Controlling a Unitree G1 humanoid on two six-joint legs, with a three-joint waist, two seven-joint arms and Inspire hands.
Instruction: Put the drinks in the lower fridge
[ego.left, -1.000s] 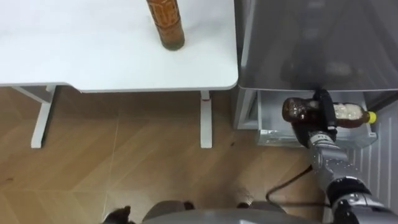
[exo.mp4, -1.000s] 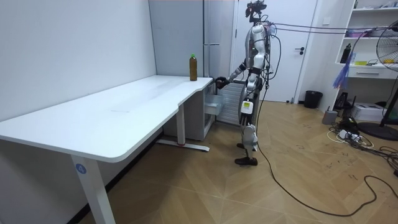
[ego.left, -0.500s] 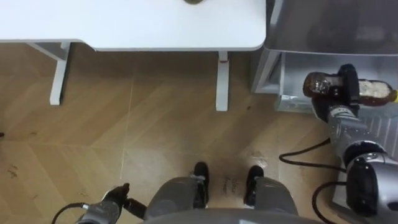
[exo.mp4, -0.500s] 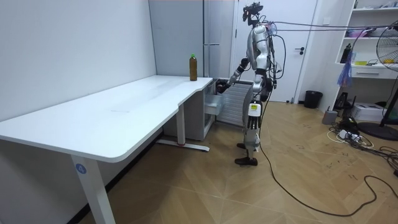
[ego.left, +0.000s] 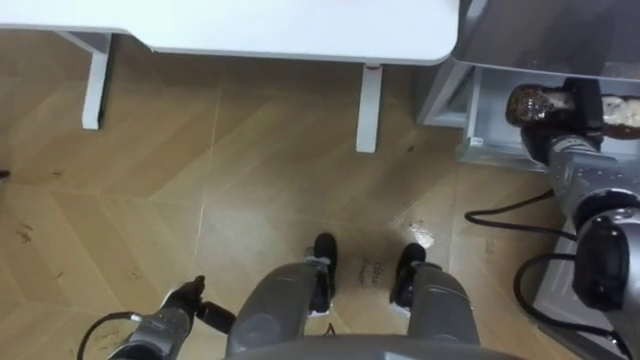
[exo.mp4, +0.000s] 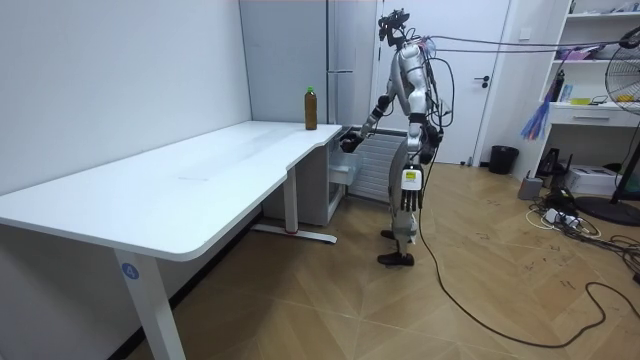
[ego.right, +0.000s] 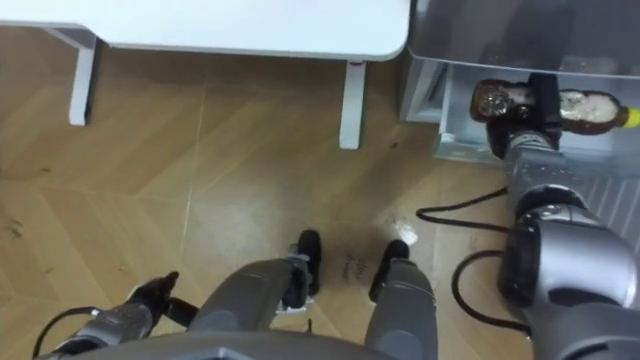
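A brown drink bottle (ego.right: 490, 100) with a yellow cap lies sideways in my right hand (ego.right: 545, 98), whose fingers are curled round its middle. It hangs over the open lower drawer (ego.right: 447, 112) of the grey fridge (exo.mp4: 340, 60). In the left eye view the same bottle (ego.left: 530, 105) sits in that hand (ego.left: 585, 103) at the right edge. A second brown bottle (exo.mp4: 310, 108) with a green cap stands upright on the white table (exo.mp4: 200, 180), near its fridge end. My left hand (ego.left: 188, 305) hangs low at my side with relaxed fingers and holds nothing.
The table's edge (ego.left: 300, 25) and one white leg (ego.left: 370, 110) stand just left of the drawer. Wooden floor lies under me. In the room view a door, a bin (exo.mp4: 503, 158), shelves and a fan (exo.mp4: 625, 90) are at the right.
The eye view has swung down toward the floor, so the table bottle has left it. In the room view I have leaned nearer the fridge. My right hand keeps the bottle at the drawer.
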